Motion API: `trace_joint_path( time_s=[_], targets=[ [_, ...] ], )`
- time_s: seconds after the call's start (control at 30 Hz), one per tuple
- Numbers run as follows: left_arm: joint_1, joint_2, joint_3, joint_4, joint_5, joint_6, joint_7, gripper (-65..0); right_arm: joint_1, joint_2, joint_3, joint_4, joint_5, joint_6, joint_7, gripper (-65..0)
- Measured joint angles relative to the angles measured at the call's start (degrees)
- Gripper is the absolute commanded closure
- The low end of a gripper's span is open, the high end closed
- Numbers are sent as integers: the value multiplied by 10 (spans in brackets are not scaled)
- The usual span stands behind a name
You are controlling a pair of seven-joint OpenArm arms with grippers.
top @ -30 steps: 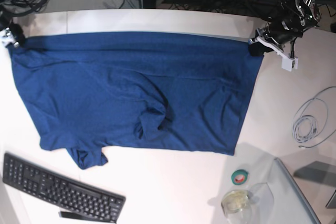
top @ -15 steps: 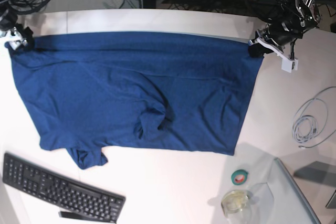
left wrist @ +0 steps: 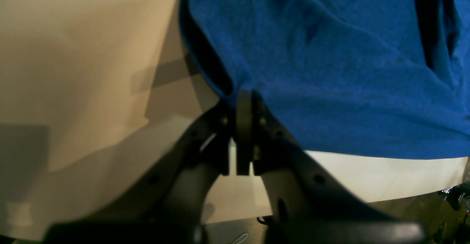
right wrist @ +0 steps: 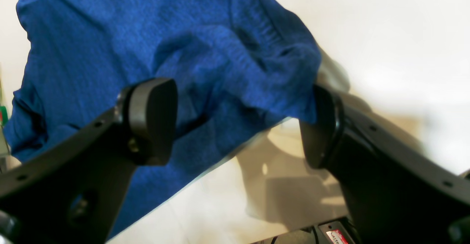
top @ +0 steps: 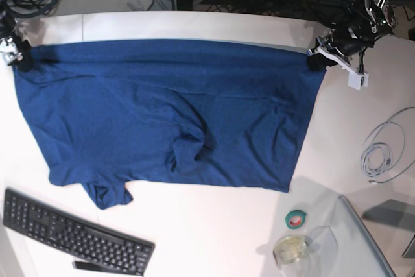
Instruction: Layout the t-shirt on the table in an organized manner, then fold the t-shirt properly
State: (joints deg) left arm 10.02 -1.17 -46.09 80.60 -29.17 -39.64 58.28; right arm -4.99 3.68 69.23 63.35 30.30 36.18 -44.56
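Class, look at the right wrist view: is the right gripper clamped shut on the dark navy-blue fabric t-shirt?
No: the right gripper stands wide open, with the dark navy-blue fabric t-shirt lying loose between its pads.

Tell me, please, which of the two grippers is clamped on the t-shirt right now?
The left gripper: its jaws are pinched shut on the t-shirt corner, whereas the right gripper stands wide open, holding no fabric.
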Motion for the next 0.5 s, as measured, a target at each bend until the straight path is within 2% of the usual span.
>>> trace_joint_path(
  time_s=[0.07, 0.13, 0.23, 0.4, 0.43, 0.5],
  targets=[
    [0, 0, 0, 0, 0, 0, 0, 0, -2, -1, -1, 0, -6, 14, -2, -363],
    [0, 1, 0, 0, 0, 0, 0, 0, -5, -1, -1, -1, -7, 21, -5, -327],
    [0, 0, 0, 0, 0, 0, 0, 0, -11, -2, -1, -1, -4, 25, -5, -350],
    [0, 0, 0, 0, 0, 0, 0, 0, -11, -2, -1, -1, -5, 25, -5, -345],
    [0, 0, 0, 0, 0, 0, 0, 0, -11, -2, -1, -1, -5, 25, -5, -323],
    [0, 0, 0, 0, 0, 0, 0, 0, -11, -2, -1, -2, -9, 25, -5, -239]
  ],
)
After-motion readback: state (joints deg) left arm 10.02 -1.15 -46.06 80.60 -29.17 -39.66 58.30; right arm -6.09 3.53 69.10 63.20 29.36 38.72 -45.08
